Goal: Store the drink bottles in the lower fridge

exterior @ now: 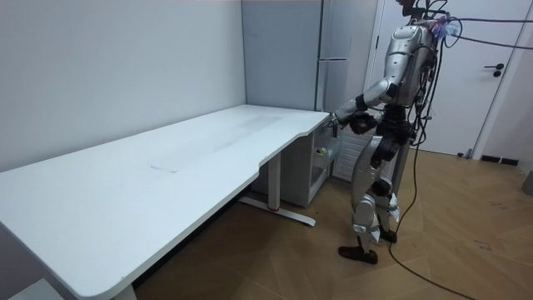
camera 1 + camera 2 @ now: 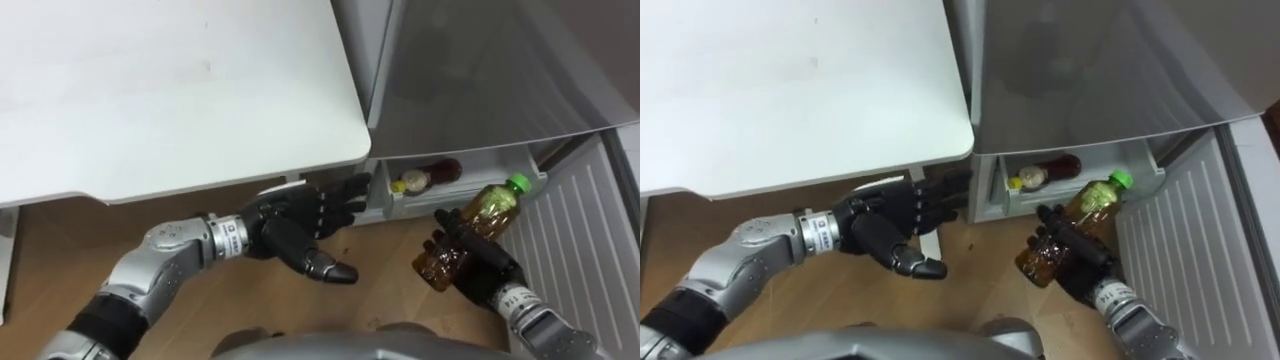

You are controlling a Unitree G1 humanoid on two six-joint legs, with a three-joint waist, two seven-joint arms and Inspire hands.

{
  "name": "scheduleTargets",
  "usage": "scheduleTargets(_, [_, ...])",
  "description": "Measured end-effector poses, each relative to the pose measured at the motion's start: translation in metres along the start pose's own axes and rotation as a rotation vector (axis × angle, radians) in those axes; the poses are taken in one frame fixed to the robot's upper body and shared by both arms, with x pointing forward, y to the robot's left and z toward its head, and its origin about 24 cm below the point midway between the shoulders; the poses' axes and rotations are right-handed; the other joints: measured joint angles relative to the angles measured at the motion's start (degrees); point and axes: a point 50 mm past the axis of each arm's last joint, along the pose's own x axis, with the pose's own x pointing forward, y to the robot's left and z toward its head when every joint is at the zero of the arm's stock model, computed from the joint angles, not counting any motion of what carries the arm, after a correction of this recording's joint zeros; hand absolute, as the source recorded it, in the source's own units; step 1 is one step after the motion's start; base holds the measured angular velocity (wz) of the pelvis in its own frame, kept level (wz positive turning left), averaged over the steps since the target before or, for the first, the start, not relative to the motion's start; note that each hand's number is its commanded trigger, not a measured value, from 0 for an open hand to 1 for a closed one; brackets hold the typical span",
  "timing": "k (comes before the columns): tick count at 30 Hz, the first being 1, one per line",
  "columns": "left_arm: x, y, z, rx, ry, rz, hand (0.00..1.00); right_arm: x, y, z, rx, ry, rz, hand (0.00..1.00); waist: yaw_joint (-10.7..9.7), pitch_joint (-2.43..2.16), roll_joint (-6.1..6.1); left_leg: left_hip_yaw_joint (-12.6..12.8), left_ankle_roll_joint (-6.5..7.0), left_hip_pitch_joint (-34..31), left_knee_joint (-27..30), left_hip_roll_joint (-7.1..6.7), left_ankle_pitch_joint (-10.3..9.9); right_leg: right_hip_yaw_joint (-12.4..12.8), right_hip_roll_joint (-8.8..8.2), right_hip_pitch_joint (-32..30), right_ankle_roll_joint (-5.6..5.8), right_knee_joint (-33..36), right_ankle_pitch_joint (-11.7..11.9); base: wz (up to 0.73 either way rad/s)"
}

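My right hand (image 2: 478, 262) (image 2: 1072, 255) is shut on a bottle of brown drink with a green cap (image 2: 472, 233) (image 2: 1070, 226), held tilted just in front of the open lower fridge. A second bottle with a yellow cap and dark contents (image 2: 424, 176) (image 2: 1042, 172) lies in the lower fridge drawer (image 2: 455, 184). My left hand (image 2: 300, 222) (image 2: 895, 222) is open, fingers stretched toward the fridge's lower edge, below the desk corner. In the room view I stand at the desk's far end, facing the fridge (image 1: 333, 83), both arms forward.
A white desk (image 2: 180, 90) (image 1: 166, 167) fills the upper left, its rounded corner close to the fridge. The grey upper fridge door (image 2: 480, 70) hangs above the drawer. The ribbed white inner door (image 2: 585, 250) stands open on the right. Wooden floor lies below.
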Motion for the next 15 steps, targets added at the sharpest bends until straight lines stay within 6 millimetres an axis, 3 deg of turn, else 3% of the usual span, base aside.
scheduleTargets(8, [-0.017,0.008,-0.046,-0.171,0.126,0.074,0.0,0.0,-0.006,-0.011,0.036,0.024,-0.067,1.0,-0.1,0.24,-0.42,0.0,-0.08,-0.6,0.1,0.08,-0.1,0.9,0.09,-0.8,-0.05,0.1,0.0,-0.03])
scheduleTargets(15, [-0.026,0.006,-0.069,-0.22,0.229,0.087,0.0,0.0,-0.006,-0.013,0.046,0.042,-0.078,1.0,0.1,0.24,-0.63,0.0,-0.04,-1.1,0.0,0.15,-0.1,1.0,0.13,-1.7,-0.04,0.8,0.0,0.0])
